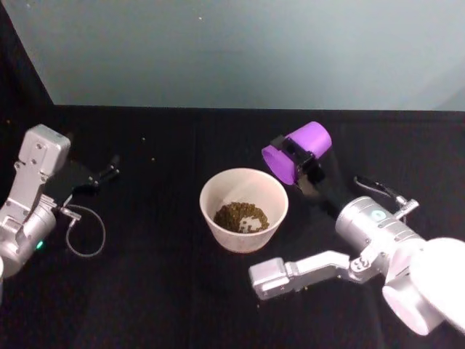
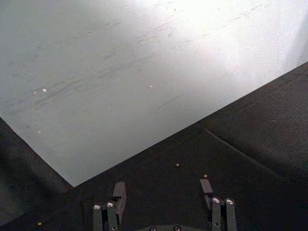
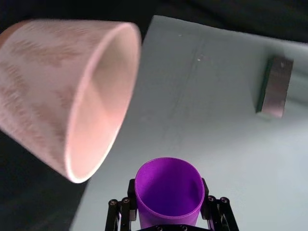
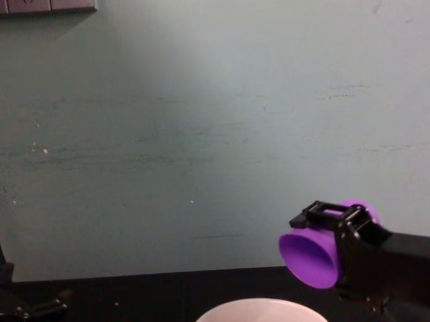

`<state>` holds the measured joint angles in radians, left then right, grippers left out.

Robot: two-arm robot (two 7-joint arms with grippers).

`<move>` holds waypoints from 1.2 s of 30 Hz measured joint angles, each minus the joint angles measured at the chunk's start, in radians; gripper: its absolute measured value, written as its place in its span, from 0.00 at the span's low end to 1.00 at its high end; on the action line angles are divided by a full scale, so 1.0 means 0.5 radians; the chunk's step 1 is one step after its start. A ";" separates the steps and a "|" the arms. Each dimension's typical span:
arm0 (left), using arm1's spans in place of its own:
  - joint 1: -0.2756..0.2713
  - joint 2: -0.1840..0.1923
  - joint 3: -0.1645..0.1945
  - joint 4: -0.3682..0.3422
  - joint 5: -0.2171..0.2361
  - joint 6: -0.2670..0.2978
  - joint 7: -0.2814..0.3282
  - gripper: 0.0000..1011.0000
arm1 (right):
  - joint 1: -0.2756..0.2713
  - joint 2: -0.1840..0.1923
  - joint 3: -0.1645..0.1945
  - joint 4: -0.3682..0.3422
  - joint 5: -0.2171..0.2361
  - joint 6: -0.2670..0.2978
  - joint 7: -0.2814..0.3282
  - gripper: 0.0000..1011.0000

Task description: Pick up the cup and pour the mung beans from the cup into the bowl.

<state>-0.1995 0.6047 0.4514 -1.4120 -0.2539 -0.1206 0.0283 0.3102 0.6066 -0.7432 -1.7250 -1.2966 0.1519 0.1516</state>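
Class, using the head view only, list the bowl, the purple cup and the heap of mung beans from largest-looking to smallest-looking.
1. The bowl, clearly the broadest.
2. The cup, tipped on its side in the right gripper.
3. The mung beans, a heap in the bowl's bottom; it looks close to the cup in spread, so ranks 2 and 3 are unsure.

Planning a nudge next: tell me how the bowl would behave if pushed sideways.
The bowl tapers to a narrower base, so a high push might tip it; a low one would probably slide it. The mung beans lie low inside, likely steadying it. Its smooth rim looks rigid, not floppy.
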 joint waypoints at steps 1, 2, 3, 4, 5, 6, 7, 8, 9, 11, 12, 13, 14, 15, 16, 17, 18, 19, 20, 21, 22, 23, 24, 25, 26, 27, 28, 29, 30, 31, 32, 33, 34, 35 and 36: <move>0.000 0.000 0.000 0.000 0.000 0.000 0.000 0.99 | -0.027 0.000 0.054 -0.006 0.117 -0.039 -0.017 0.72; 0.000 0.000 0.000 0.000 0.000 0.000 0.000 0.99 | -0.039 0.000 0.076 -0.009 0.173 -0.057 -0.025 0.72; 0.000 0.000 0.000 0.000 0.000 0.000 0.000 0.99 | -0.056 -0.003 0.108 -0.012 0.241 -0.078 -0.033 0.72; 0.000 0.000 0.000 0.000 0.000 0.000 0.000 0.99 | -0.074 -0.005 0.143 -0.014 0.315 -0.100 -0.043 0.72; 0.000 0.000 0.000 0.000 0.000 0.000 0.000 0.99 | -0.109 -0.011 0.210 -0.014 0.465 -0.147 -0.054 0.72; 0.000 0.000 0.000 0.000 0.000 0.000 0.000 0.99 | -0.126 -0.015 0.245 -0.014 0.542 -0.171 -0.057 0.72; 0.000 0.000 0.000 0.000 0.000 0.000 0.000 0.99 | -0.145 -0.019 0.284 -0.012 0.631 -0.202 -0.059 0.72; 0.000 0.000 0.000 0.000 0.000 0.000 0.000 0.99 | -0.163 -0.023 0.321 -0.008 0.715 -0.230 -0.060 0.72; 0.000 0.000 0.000 0.000 0.000 0.000 0.000 0.99 | -0.180 -0.028 0.356 -0.003 0.792 -0.254 -0.059 0.72; 0.000 0.000 0.000 0.000 0.000 0.000 0.000 0.99 | -0.228 -0.044 0.463 0.013 1.029 -0.329 -0.044 0.72; 0.000 0.000 0.000 0.000 0.000 0.000 0.000 0.99 | -0.243 -0.050 0.498 0.021 1.109 -0.354 -0.032 0.72; 0.000 0.000 0.000 0.000 0.000 0.000 0.000 0.99 | -0.272 -0.062 0.566 0.035 1.281 -0.409 -0.005 0.72; 0.000 0.000 0.000 0.000 0.000 0.000 0.000 0.99 | -0.287 -0.068 0.599 0.045 1.361 -0.438 0.012 0.72; 0.000 0.000 0.000 0.000 0.000 0.000 0.000 0.99 | -0.301 -0.074 0.632 0.055 1.435 -0.464 0.031 0.72; 0.000 0.000 0.000 0.000 0.000 0.000 0.000 0.99 | -0.322 -0.084 0.686 0.074 1.585 -0.513 0.074 0.72; 0.000 0.000 0.000 0.000 0.000 0.000 0.000 0.99 | -0.333 -0.089 0.713 0.085 1.656 -0.538 0.101 0.72; 0.000 0.000 0.000 0.000 0.000 0.000 0.000 0.99 | -0.342 -0.092 0.734 0.094 1.726 -0.563 0.127 0.72; 0.000 0.000 0.000 0.000 0.000 0.000 0.000 0.99 | -0.363 -0.101 0.789 0.120 1.897 -0.619 0.196 0.72; 0.000 0.000 0.000 0.000 0.000 0.000 0.000 0.99 | -0.372 -0.106 0.815 0.136 1.988 -0.647 0.235 0.72; 0.000 0.000 0.000 0.000 0.000 0.000 0.000 0.99 | -0.387 -0.117 0.858 0.172 2.158 -0.698 0.314 0.72; 0.000 0.000 0.000 0.000 0.000 0.000 0.000 0.99 | -0.387 -0.117 0.858 0.172 2.158 -0.698 0.314 0.72; 0.000 0.000 0.000 0.000 0.000 0.000 0.000 0.99 | -0.400 -0.128 0.892 0.207 2.319 -0.738 0.399 0.72; 0.000 0.000 0.000 0.000 0.000 0.000 0.000 0.99 | -0.410 -0.136 0.918 0.242 2.444 -0.768 0.461 0.72; 0.000 0.000 0.000 0.000 0.000 0.000 0.000 0.99 | -0.416 -0.139 0.927 0.259 2.497 -0.780 0.493 0.72; 0.000 0.000 0.000 0.000 0.000 0.000 0.000 0.99 | -0.420 -0.143 0.937 0.275 2.555 -0.793 0.523 0.72; 0.000 0.000 0.000 0.000 0.000 0.000 0.000 0.99 | -0.429 -0.150 0.954 0.310 2.653 -0.813 0.572 0.72; 0.000 0.000 0.000 0.000 0.000 0.000 0.000 0.99 | -0.429 -0.150 0.954 0.310 2.653 -0.813 0.572 0.72; 0.000 0.000 0.000 0.000 0.000 0.000 0.000 0.99 | -0.439 -0.162 0.974 0.350 2.770 -0.831 0.627 0.72; 0.000 0.000 0.000 0.000 0.000 0.000 0.000 0.99 | -0.443 -0.169 0.985 0.376 2.834 -0.836 0.653 0.72; 0.000 0.000 0.000 0.000 0.000 0.000 0.000 0.99 | -0.452 -0.184 1.003 0.423 2.953 -0.839 0.710 0.72; 0.000 0.000 0.000 0.000 0.000 0.000 0.000 0.99 | -0.455 -0.191 1.012 0.445 3.011 -0.839 0.735 0.72; 0.000 0.000 0.000 0.000 0.000 0.000 0.000 0.99 | -0.458 -0.196 1.020 0.465 3.062 -0.837 0.759 0.72; 0.000 0.000 0.000 0.000 0.000 0.000 0.000 0.99 | -0.461 -0.201 1.027 0.485 3.110 -0.833 0.780 0.72; 0.000 0.000 0.000 0.000 0.000 0.000 0.000 0.99 | -0.464 -0.206 1.035 0.516 3.183 -0.826 0.813 0.72; 0.000 0.000 0.000 0.000 0.000 0.000 0.000 0.99 | -0.466 -0.208 1.038 0.532 3.215 -0.822 0.829 0.72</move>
<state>-0.1995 0.6047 0.4514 -1.4120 -0.2539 -0.1205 0.0283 0.0771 0.5027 -0.2242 -1.4591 0.3111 -0.2591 0.5658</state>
